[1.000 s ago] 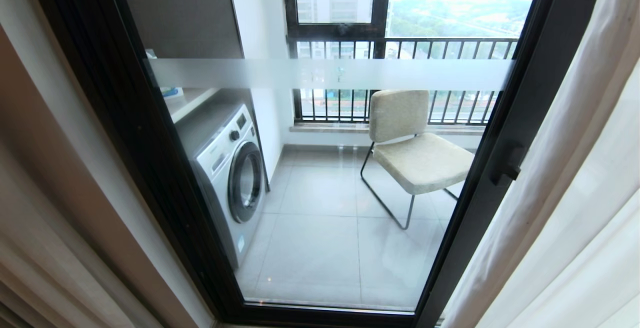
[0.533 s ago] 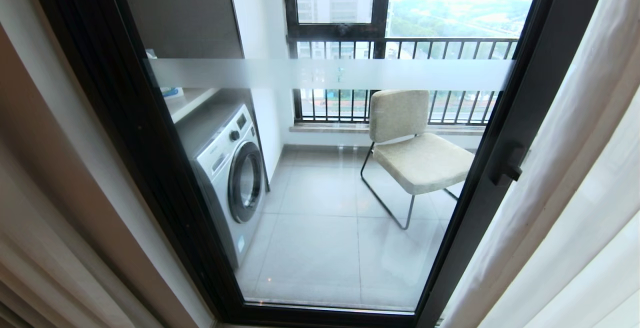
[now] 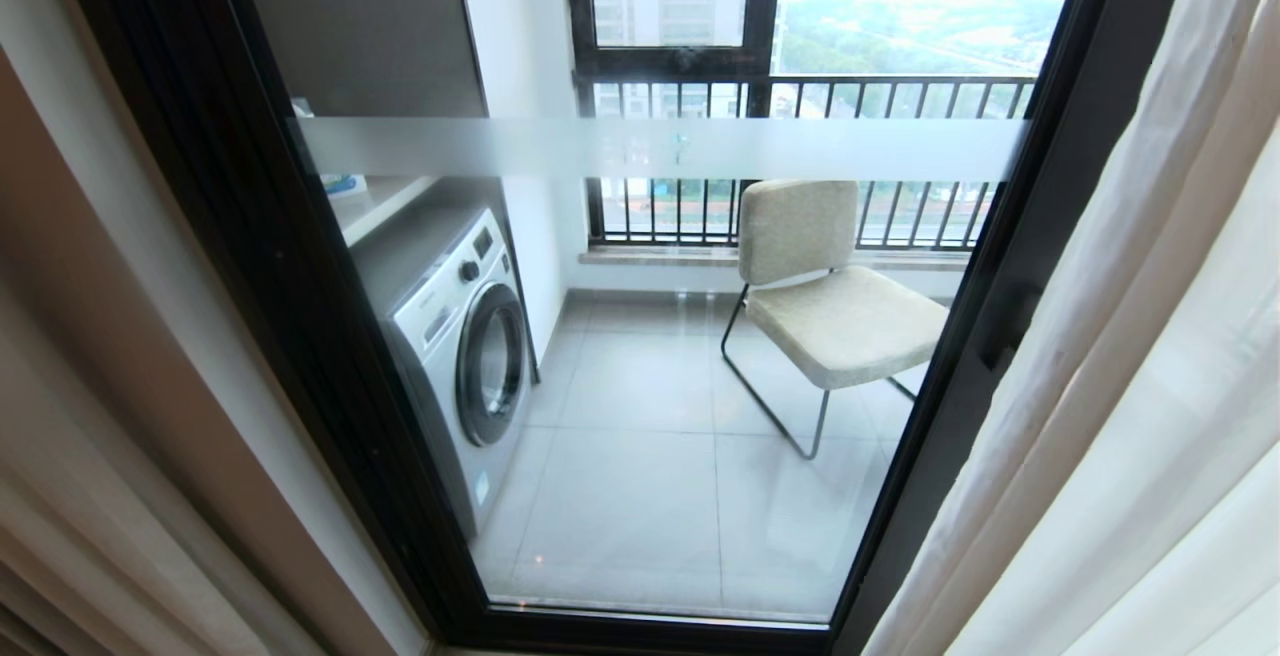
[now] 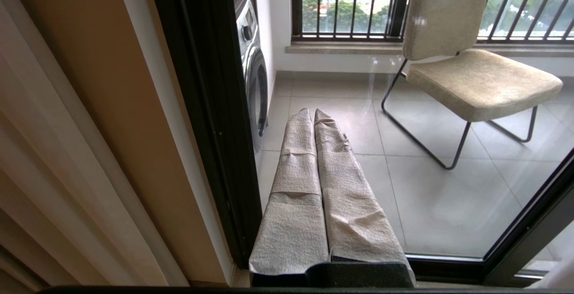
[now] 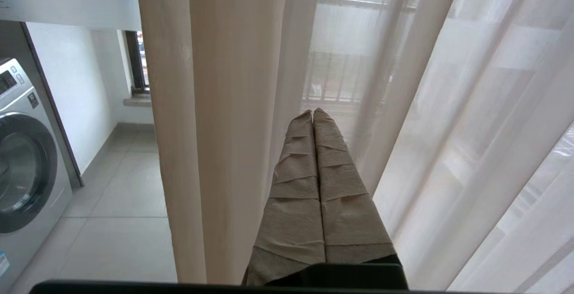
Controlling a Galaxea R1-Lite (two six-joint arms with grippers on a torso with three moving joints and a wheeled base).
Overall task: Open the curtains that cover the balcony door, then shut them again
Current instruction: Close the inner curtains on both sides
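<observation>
- Far left: heavy beige curtain point(image 3: 60, 496) bunched in pleats against the wall, clear of the glass.
- Left gripper point(image 4: 313, 114) hangs low by the left side of the door frame, cloth-wrapped fingers point(image 4: 296, 159) pressed together, holding nothing; not seen from the head view.
- Balcony door point(image 3: 250, 236): dark frame, glass panel uncovered across the middle, frosted band point(image 3: 660, 148) running across at upper height.
- Through the glass, left side: washing machine point(image 3: 465, 346) under a shelf, front-loading, round door facing right.
- Through the glass, centre-right: beige padded chair point(image 3: 830, 306) on a thin metal frame, standing on grey floor tiles point(image 3: 640, 496), near the barred railing point(image 3: 800, 96).
- Black door handle point(image 3: 1005, 331) on the right frame post, partly hidden by curtain fabric.
- Right side: white sheer curtain point(image 3: 1150, 386) hangs over the right edge of the door, folds slanting down, its edge just reaching the right frame post.
- Right gripper point(image 5: 313, 114) is up among the curtain folds, wrapped fingers point(image 5: 334, 168) closed tip to tip; an opaque beige fold point(image 5: 215, 105) hangs just beside it, sheer point(image 5: 471, 105) on the other side. Cannot tell if any cloth is pinched between the tips.
- Right gripper outside the head view.
</observation>
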